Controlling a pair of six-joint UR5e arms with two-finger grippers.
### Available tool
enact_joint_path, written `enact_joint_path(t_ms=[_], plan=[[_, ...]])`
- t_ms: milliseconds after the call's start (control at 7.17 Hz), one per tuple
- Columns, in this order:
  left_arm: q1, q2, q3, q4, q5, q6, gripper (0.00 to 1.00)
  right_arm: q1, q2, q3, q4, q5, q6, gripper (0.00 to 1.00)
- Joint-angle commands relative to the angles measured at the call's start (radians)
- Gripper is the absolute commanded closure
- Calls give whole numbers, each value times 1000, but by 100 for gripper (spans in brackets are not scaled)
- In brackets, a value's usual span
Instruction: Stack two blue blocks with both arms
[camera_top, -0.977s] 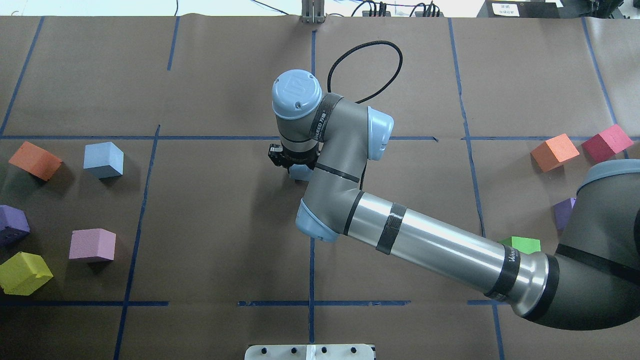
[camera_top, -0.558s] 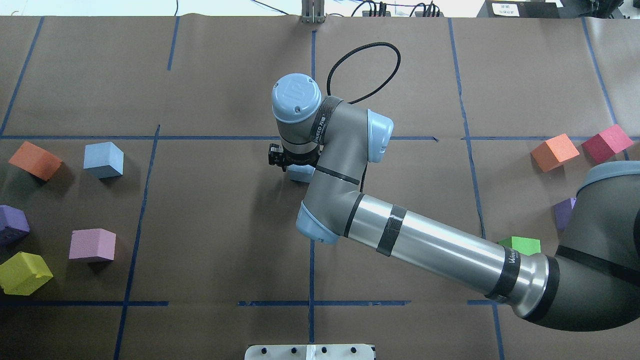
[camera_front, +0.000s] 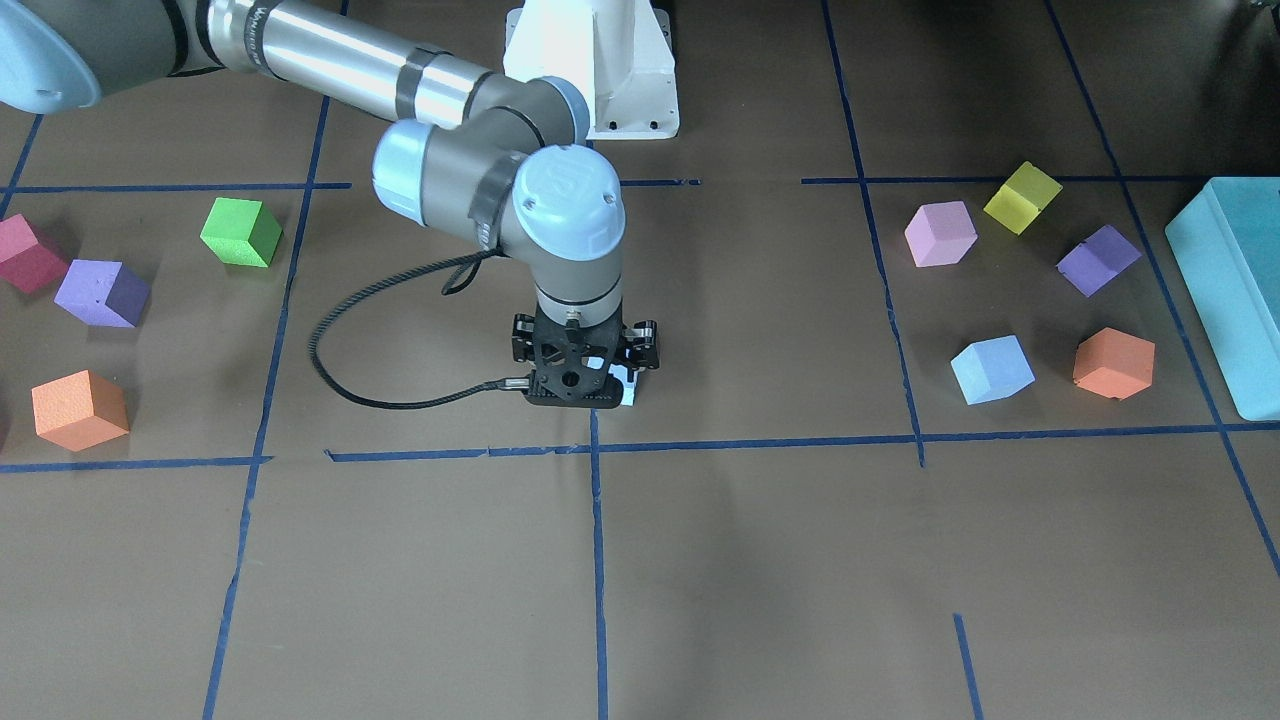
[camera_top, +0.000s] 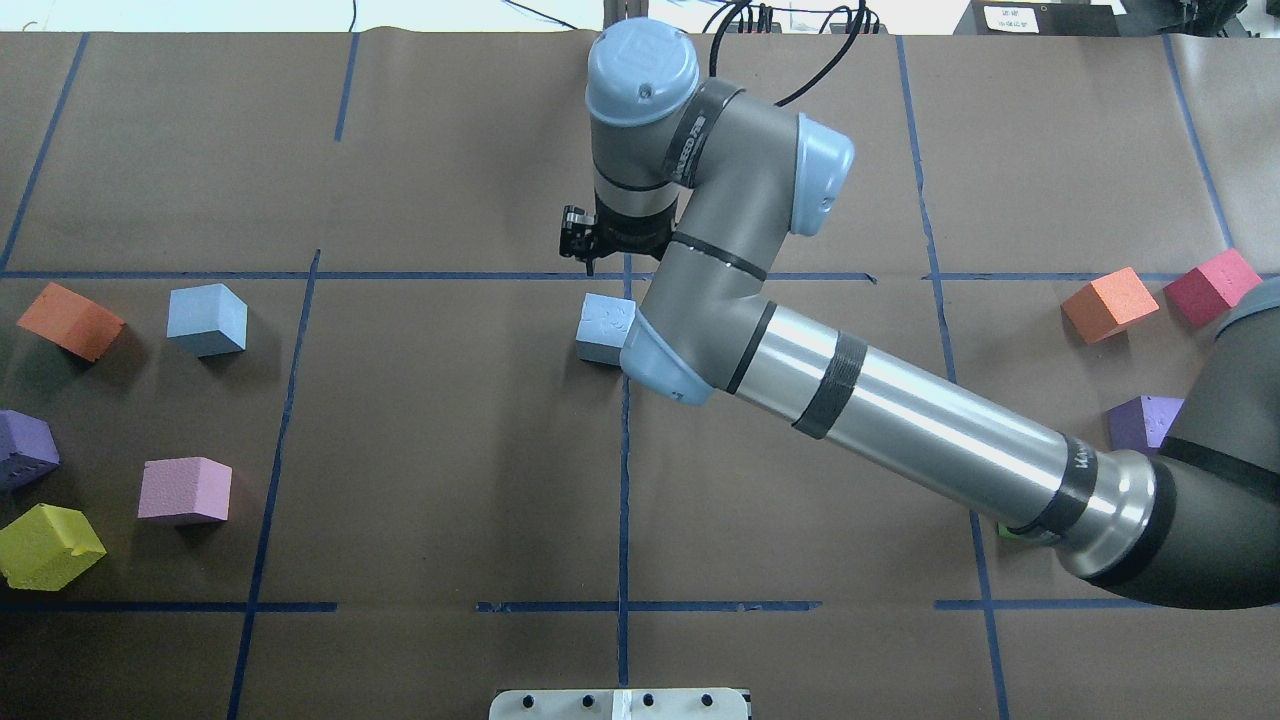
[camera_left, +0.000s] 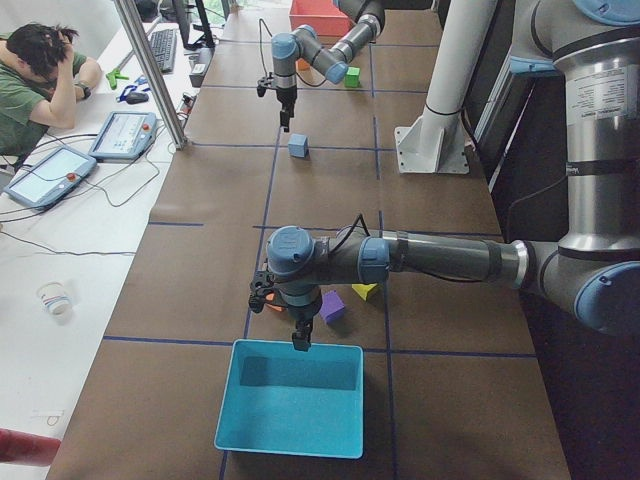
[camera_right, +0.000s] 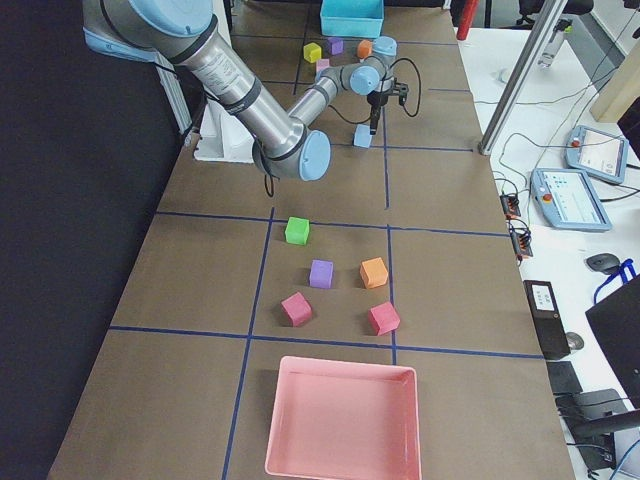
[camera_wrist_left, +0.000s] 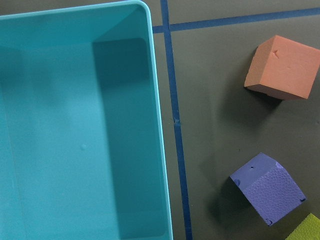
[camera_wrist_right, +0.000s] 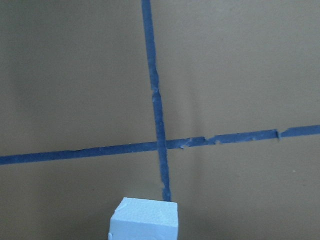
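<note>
One pale blue block (camera_top: 603, 328) sits free on the table's centre line; it also shows in the right wrist view (camera_wrist_right: 144, 220) and peeks from behind the gripper in the front view (camera_front: 629, 388). My right gripper (camera_top: 590, 258) hangs above and just beyond it, apart from it, and looks open and empty (camera_front: 585, 392). The second blue block (camera_top: 207, 319) stands at the left, also seen in the front view (camera_front: 991, 369). My left gripper (camera_left: 301, 342) hangs over the teal box (camera_left: 290, 410), far from both blocks; I cannot tell whether it is open or shut.
Orange (camera_top: 70, 320), purple (camera_top: 25, 450), pink (camera_top: 183, 490) and yellow (camera_top: 48, 545) cubes lie at the left. Orange (camera_top: 1109, 304), red (camera_top: 1213, 284) and purple (camera_top: 1143, 423) cubes lie at the right. A pink tray (camera_right: 340, 455) stands at the right end.
My right gripper was low around the centre blue block; it has let go, risen and moved toward the far side. The block stays on the table.
</note>
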Motion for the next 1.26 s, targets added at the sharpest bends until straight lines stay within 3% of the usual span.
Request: enact_joint_path(t_ms=[0, 279, 558, 837, 1116], plan=[[0, -1, -8, 0, 4, 0, 0, 90, -169, 224, -72, 71, -134, 0], [0, -18, -8, -5, -4, -9, 0, 222, -349, 308, -73, 93, -408, 0], [0, -60, -7, -43, -4, -8, 0, 409, -566, 372, -69, 205, -760, 0], [2, -77, -7, -144, -4, -11, 0, 569, -746, 389, -64, 237, -1132, 0], [3, -84, -8, -166, -8, -9, 0, 737, -940, 412, -61, 294, -1425, 0]])
